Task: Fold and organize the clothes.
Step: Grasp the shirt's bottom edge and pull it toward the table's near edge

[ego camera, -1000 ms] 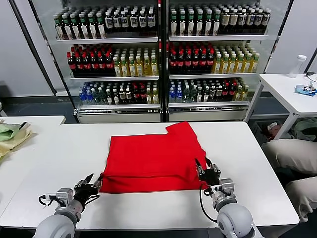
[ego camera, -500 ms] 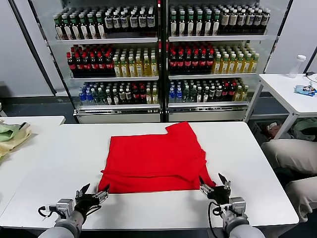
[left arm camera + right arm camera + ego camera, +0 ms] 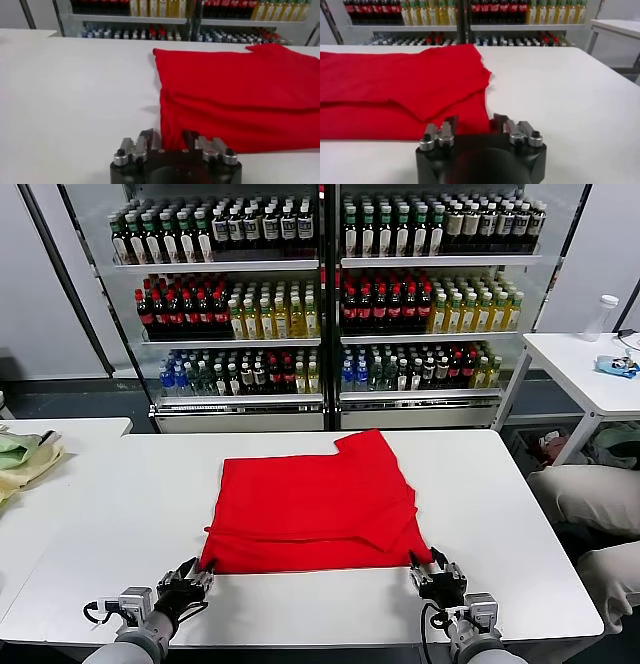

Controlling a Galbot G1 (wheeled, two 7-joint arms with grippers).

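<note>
With L gripper (image 3: 190, 581) & R gripper (image 3: 437, 569) part-closed at T-shirt (image 3: 315, 499) near corners, grasp can't be told; top layer alone may be lifted.

I see the red T-shirt (image 3: 315, 504) lying folded on the white table (image 3: 120, 514), plain side up. My left gripper (image 3: 190, 577) sits at the shirt's near left corner, my right gripper (image 3: 437, 572) at its near right corner, both low over the tabletop. Beyond the shirt stands a drinks cooler (image 3: 325, 304) full of bottles.
</note>
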